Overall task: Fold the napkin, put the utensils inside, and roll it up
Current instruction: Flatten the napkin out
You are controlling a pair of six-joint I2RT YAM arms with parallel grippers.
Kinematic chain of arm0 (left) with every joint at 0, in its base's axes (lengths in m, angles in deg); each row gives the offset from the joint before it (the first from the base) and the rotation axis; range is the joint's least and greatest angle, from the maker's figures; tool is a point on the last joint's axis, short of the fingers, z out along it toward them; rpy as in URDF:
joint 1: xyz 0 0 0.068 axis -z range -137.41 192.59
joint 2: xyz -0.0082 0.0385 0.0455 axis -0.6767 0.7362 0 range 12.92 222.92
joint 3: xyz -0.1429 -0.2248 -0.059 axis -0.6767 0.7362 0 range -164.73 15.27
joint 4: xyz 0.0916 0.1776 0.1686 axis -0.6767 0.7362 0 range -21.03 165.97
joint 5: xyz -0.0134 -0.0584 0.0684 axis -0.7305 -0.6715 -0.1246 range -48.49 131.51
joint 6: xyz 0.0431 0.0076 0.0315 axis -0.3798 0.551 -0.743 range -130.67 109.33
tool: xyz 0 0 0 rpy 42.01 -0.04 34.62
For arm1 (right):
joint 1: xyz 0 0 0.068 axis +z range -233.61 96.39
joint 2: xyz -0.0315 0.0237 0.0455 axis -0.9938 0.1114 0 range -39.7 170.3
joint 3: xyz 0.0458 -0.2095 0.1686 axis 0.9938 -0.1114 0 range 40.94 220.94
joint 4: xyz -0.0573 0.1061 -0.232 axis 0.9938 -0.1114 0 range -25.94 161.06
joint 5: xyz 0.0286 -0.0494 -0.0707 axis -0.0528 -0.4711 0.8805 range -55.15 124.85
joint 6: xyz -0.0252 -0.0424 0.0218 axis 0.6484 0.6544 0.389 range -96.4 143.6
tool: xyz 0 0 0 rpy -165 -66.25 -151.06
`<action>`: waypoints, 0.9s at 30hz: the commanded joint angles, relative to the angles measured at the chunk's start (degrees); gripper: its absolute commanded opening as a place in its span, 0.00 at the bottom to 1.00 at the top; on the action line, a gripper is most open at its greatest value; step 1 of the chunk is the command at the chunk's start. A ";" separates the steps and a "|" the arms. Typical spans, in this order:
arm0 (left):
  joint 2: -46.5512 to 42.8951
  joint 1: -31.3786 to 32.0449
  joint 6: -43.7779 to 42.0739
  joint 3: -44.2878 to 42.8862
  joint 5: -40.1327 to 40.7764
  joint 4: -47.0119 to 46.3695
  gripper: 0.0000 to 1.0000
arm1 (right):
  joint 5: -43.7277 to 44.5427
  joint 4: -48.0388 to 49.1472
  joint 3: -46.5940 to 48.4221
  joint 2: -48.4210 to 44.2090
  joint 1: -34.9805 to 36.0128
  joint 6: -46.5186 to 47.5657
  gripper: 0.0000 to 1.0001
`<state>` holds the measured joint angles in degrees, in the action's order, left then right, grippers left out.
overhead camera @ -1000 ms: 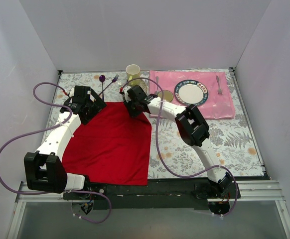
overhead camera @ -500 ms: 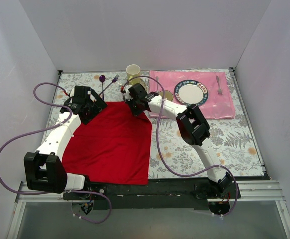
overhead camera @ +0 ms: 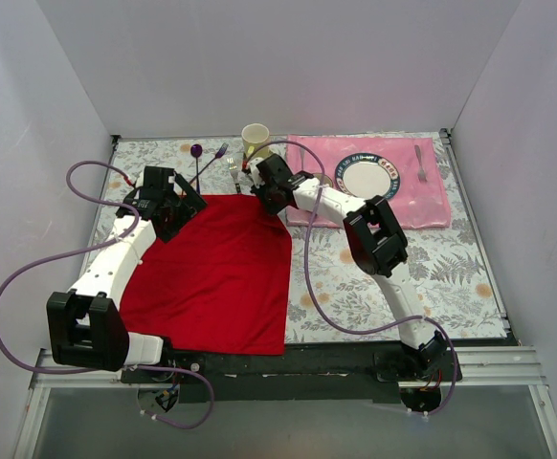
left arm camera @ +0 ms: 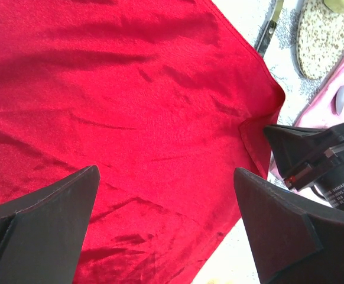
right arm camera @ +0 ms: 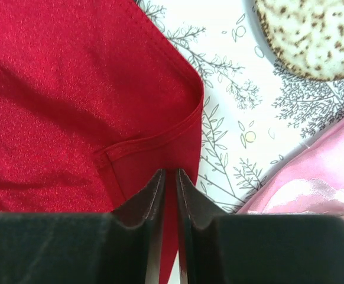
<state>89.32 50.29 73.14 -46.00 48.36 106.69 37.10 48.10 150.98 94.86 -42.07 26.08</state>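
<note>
The right gripper (right arm camera: pixel 171 174) has shifted away from the arm bases, toward the yellow cup (overhead camera: pixel 256 137). Its fingers stand almost together over the folded far-right corner of the red napkin (overhead camera: pixel 216 277); I cannot tell whether they pinch the hem. The left gripper (left arm camera: pixel 166 170) hangs wide open and empty above the napkin, which lies spread on the tabletop (overhead camera: pixel 355 287).

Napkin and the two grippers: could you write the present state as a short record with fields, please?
napkin: spread out on the table, one far corner folded over
left gripper: open wide, above the napkin
right gripper: jaws almost together at the folded corner; hold unclear
fork: on the table beside the napkin, not on it
</note>
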 commanded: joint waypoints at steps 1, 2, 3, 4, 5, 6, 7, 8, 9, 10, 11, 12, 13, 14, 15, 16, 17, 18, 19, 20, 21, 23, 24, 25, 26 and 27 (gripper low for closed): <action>-0.12 -0.06 0.21 0.81 -2.71 -0.62 0.98 | -1.89 1.69 -1.32 -5.18 1.00 0.42 0.23; 0.15 -0.06 0.21 0.89 -3.42 -1.15 0.98 | -1.89 1.60 -1.23 -5.27 1.17 -0.19 0.24; 0.50 -0.06 0.13 1.16 -4.03 -1.41 0.98 | -3.54 1.60 -1.23 -5.36 1.61 -0.46 0.24; 0.76 -0.06 0.04 1.33 -5.34 -1.68 0.98 | -3.65 1.52 -1.06 -5.45 1.88 -0.63 0.27; 0.94 -0.06 0.12 1.51 -5.71 -2.11 0.98 | -3.39 1.52 -0.97 -5.54 2.14 -0.72 0.28; 1.12 -0.06 0.04 1.60 -6.14 -2.29 0.98 | -3.38 1.60 -0.97 -5.63 2.84 -0.72 0.30; 1.29 -0.06 0.04 1.86 -6.76 -2.47 0.98 | -3.38 1.60 -0.71 -5.54 3.02 -0.72 0.33; 1.56 -0.06 -0.22 2.04 -6.76 -2.73 0.98 | -3.38 1.52 -0.44 -5.45 3.28 -0.64 0.34; 1.73 -0.06 -0.23 2.04 -6.76 -2.73 0.98 | -3.30 1.17 0.00 -5.19 3.72 -0.64 0.35; 1.82 -0.06 -0.23 2.12 -6.76 -2.73 0.98 | -3.12 1.08 0.35 -5.01 3.90 -0.64 0.36; 1.73 -0.06 -0.31 2.13 -8.50 -2.82 0.98 | -2.86 1.08 0.70 -4.84 4.07 -0.64 0.38; 1.82 -0.06 -0.31 2.21 -8.61 -2.91 0.98 | -2.86 1.34 0.79 -4.49 4.08 -0.72 0.39; 1.65 -0.06 -0.31 2.21 -8.70 -2.91 0.98 | -2.94 1.51 0.97 -4.14 4.08 -0.72 0.42; 1.56 -0.06 -0.23 2.04 -8.78 -2.91 0.98 | -2.60 1.17 1.75 -3.70 4.08 -0.64 0.43; 1.47 -0.06 -0.23 2.04 -8.79 -2.91 0.98 | -2.59 0.90 2.19 -2.74 4.08 -0.20 0.44; 1.30 -0.06 -0.23 1.86 -8.70 -2.74 0.98 | -2.59 0.47 2.72 -2.20 4.08 -0.02 0.46; 1.12 -0.06 -0.31 1.69 -8.52 -2.56 0.98 | -0.68 0.29 3.25 -1.94 4.08 0.15 0.46; 0.77 -0.06 -0.23 1.69 -8.44 -2.56 0.98 | -0.40 0.20 3.51 -1.33 4.08 0.33 0.46; 0.59 -0.06 -0.23 1.60 -8.35 -2.64 0.98 | -0.13 0.11 3.60 -1.15 4.08 0.59 0.46; 0.42 -0.06 -0.31 1.60 -8.26 -2.56 0.98 | 0.48 0.20 3.60 -0.88 4.08 0.77 0.46; 0.33 -0.06 -0.40 1.60 -8.17 -2.56 0.98 | 0.75 0.20 3.60 -0.71 4.08 0.95 0.46; 0.07 -0.06 -0.40 1.60 -7.82 -2.38 0.98 | 0.84 0.46 3.52 -0.36 3.99 1.47 0.47; -0.02 -0.06 -0.49 1.69 -7.82 -2.47 0.98 | 0.57 0.55 3.78 -0.01 3.81 1.56 0.47; -0.11 -0.06 -0.40 1.69 -7.82 -2.38 0.98 | 0.31 0.37 3.87 0.17 3.73 1.56 0.47; -0.02 -0.06 -0.49 1.77 -7.91 -2.38 0.98 | 0.05 0.55 3.87 0.35 3.55 1.30 0.47; -0.11 -0.06 -0.32 1.77 -7.91 -2.47 0.98 | -0.13 0.64 3.78 0.52 3.55 1.12 0.46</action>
<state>91.46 50.29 73.09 -43.97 40.64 104.41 36.68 48.10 152.29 93.83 -38.02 26.63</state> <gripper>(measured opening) 0.981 0.462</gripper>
